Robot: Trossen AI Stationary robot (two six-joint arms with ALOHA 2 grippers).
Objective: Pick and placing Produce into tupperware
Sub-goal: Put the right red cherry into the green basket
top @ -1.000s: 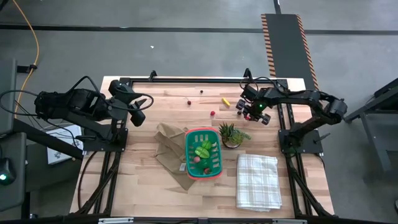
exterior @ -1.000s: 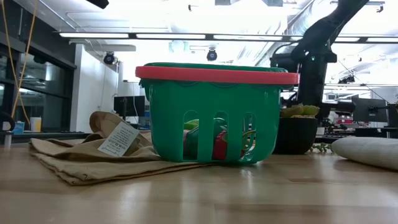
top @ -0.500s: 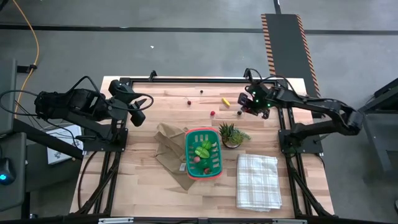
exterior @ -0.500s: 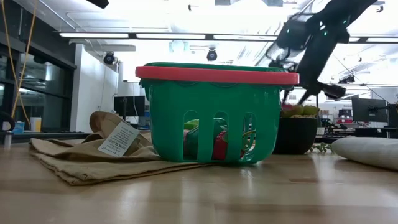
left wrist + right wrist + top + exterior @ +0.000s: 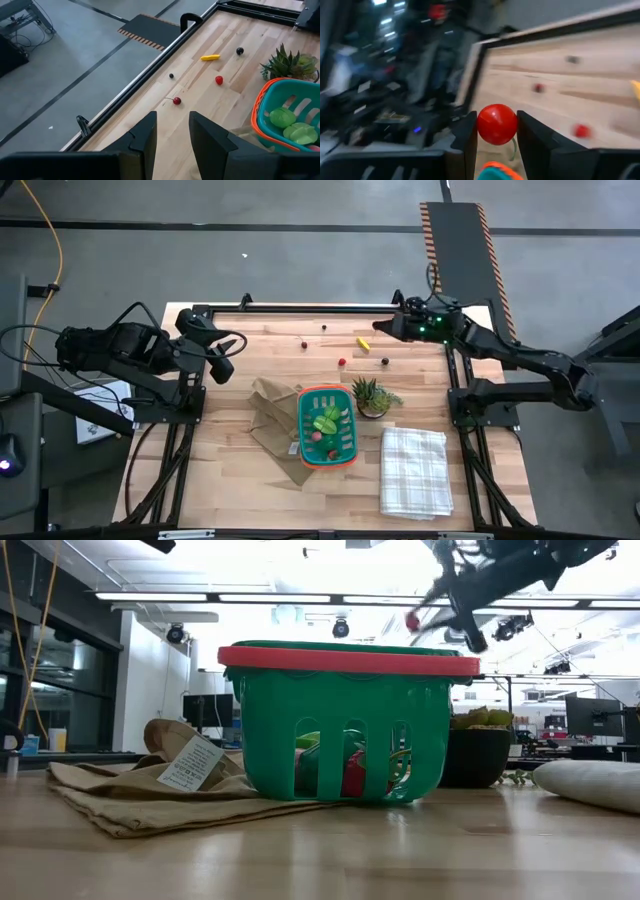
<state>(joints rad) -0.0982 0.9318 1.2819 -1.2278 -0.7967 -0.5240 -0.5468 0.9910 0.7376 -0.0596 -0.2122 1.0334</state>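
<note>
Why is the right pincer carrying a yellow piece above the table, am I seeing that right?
Not quite: the right pincer carries a red ball, not a yellow piece, as the right wrist view shows. The yellow piece lies on the table in the high view.

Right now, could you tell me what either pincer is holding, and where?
The right pincer grips a red ball across its sides; the left pincer holds nothing.

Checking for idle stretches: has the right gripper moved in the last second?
Yes. In the high view the right gripper has swung from beside the potted plant toward the table's far edge, holding a red ball.
</note>
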